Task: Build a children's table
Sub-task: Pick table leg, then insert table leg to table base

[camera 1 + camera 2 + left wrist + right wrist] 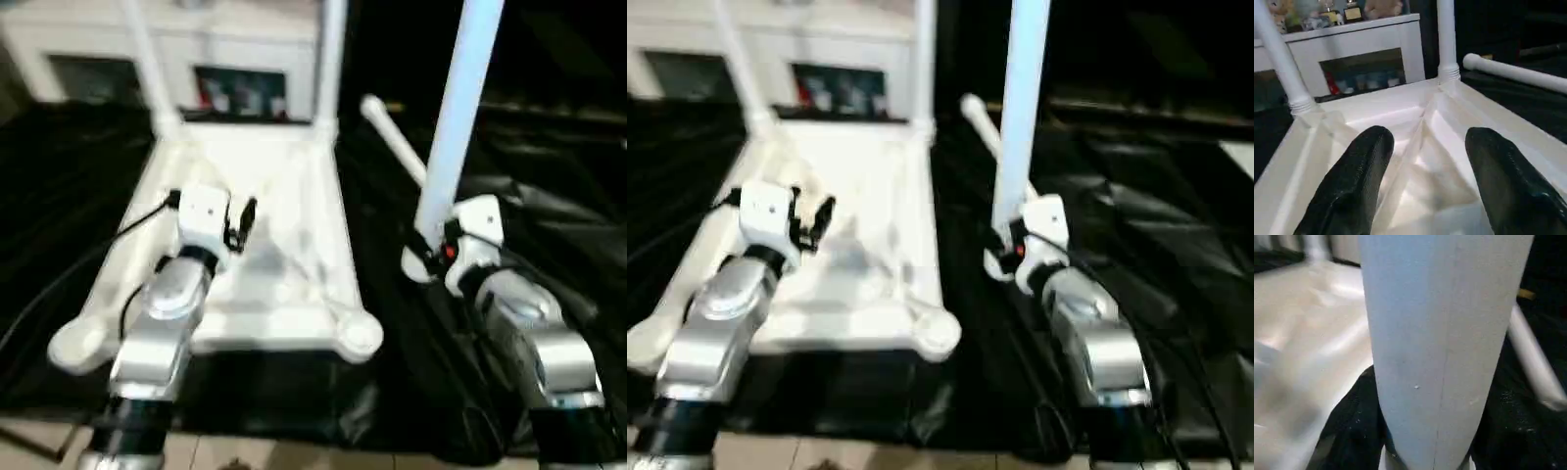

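Forearms: my two silver arms reach in from the near edge, one on each side of the work.
Left gripper (241, 223): I see it hovering over the middle of the tabletop, black fingers (1352, 181) spread apart with nothing between them.
Right gripper (428, 257): clamped on a leg, right of the tabletop and above the black cloth.
Held leg (458, 113): white tube, standing nearly upright in my right grip and leaning slightly right toward its top; the wrist view shows its smooth round surface with a faint seam running along it.
Tabletop (294, 176): white plastic rectangle lying upside down on the cloth, left of centre; raised ribs cross its underside diagonally and meet near the middle.
Near sockets: round and open, one at the near-right corner (359, 335), one at the near-left (74, 345).
Fitted legs: two white tubes stand upright in the far corners, far-left (147, 64) and far-right (330, 59), each with a ribbed collar at the base.
Loose leg (394, 142): lying on the cloth just right of the tabletop's far end, flared end pointing far-left.
Cloth (549, 235): black, wrinkled, glossy, under everything.
Cabinet (235, 49): white, with glass doors, beyond the tabletop.
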